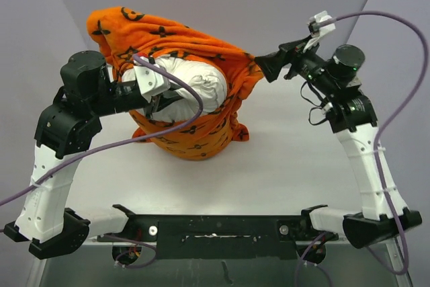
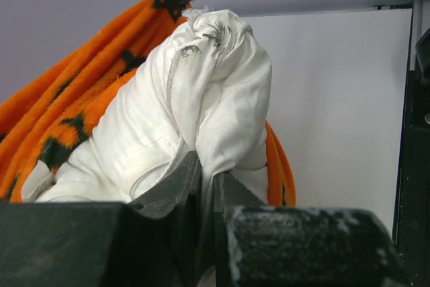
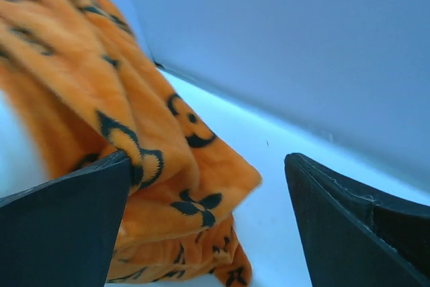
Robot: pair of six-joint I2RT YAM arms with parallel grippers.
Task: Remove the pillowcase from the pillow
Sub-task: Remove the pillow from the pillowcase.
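Pinching a fold of the white pillow [image 2: 201, 92], the left pincer [image 2: 207, 183] is clamped shut over the middle of the worktop [image 1: 289, 166]. The orange pillowcase [image 1: 181, 38] half-wraps the pillow. Its stretched corner reaches rightward to the right pincer [image 3: 207, 166], whose jaws stand wide apart, fabric brushing one jaw, ungripped. The right arm is nearer that corner.

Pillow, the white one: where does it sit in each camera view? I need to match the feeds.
Top external: the pillow is left of centre, bulging out of the orange pillowcase.
Left wrist: the pillow fills the centre, pinched at the bottom by the left gripper.
Right wrist: no pillow can be made out, only the pillowcase.
Shared landmark: the pillowcase, in all three views.
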